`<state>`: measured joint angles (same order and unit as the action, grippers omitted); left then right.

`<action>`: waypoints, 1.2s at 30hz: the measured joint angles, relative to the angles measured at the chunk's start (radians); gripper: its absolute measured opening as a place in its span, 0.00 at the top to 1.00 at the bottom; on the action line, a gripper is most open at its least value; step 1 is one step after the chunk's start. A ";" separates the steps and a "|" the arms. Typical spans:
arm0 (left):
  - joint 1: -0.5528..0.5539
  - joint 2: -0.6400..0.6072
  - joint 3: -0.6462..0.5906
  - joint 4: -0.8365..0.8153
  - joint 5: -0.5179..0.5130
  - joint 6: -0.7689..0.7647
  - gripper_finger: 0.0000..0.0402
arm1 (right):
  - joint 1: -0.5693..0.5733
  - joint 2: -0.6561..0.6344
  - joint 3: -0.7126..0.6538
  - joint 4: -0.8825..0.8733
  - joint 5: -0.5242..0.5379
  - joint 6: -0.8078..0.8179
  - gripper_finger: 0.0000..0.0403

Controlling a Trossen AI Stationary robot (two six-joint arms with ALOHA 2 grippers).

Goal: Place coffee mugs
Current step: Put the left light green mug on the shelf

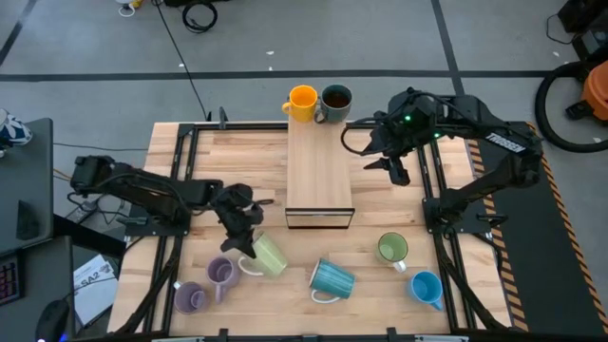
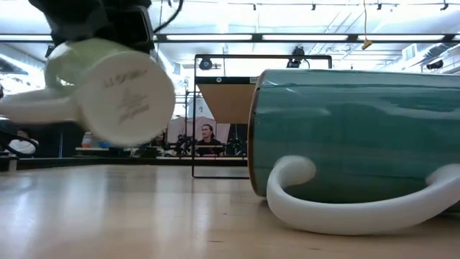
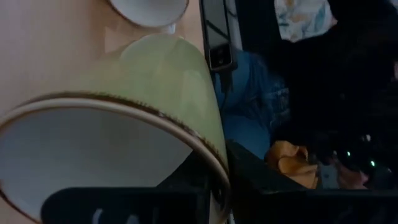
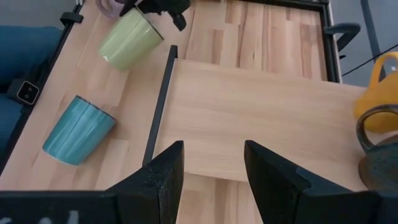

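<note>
The left gripper (image 1: pixel 249 235) is seen closed on the rim of the pale yellow-green mug (image 1: pixel 269 255), one finger inside the mouth and one outside in the left wrist view, where the mug (image 3: pixel 155 81) fills the picture. In the low view this mug (image 2: pixel 115 90) is held clear of the table (image 1: pixel 380 214), lying on its side with its base toward the camera. Just beside this gripper, toward the table's front edge, two lilac mugs (image 1: pixel 221 273) (image 1: pixel 190 297) are found. The ribbed teal mug (image 1: pixel 332 279) lies on its side farther along that edge, with the green mug (image 1: pixel 391 249) and the bright blue mug (image 1: pixel 427 288) beyond it.

The right gripper (image 1: pixel 391 169) is held with its fingers (image 4: pixel 163 171) spread and nothing between them, beside the raised wooden platform (image 1: pixel 319 171). The orange mug (image 1: pixel 302 103) and the dark teal mug (image 1: pixel 335 101) stand touching at the platform's far end, near this gripper
</note>
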<state>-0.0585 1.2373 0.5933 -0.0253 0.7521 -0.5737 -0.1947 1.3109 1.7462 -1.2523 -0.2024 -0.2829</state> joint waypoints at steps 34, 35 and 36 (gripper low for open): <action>0.374 -0.074 0.716 -1.267 -0.682 0.402 0.92 | -0.102 -0.341 -0.493 0.369 0.027 -0.027 0.57; 0.391 -0.055 0.717 -1.277 -0.684 0.419 0.92 | -0.108 -0.337 -0.499 0.373 0.026 -0.027 0.57; 0.406 -0.035 0.715 -1.285 -0.687 0.436 0.92 | -0.112 -0.334 -0.505 0.378 0.026 -0.025 0.57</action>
<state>0.3477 1.2027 1.3084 -1.3103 0.0650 -0.1379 -0.3069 0.9772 1.2416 -0.8747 -0.1769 -0.3080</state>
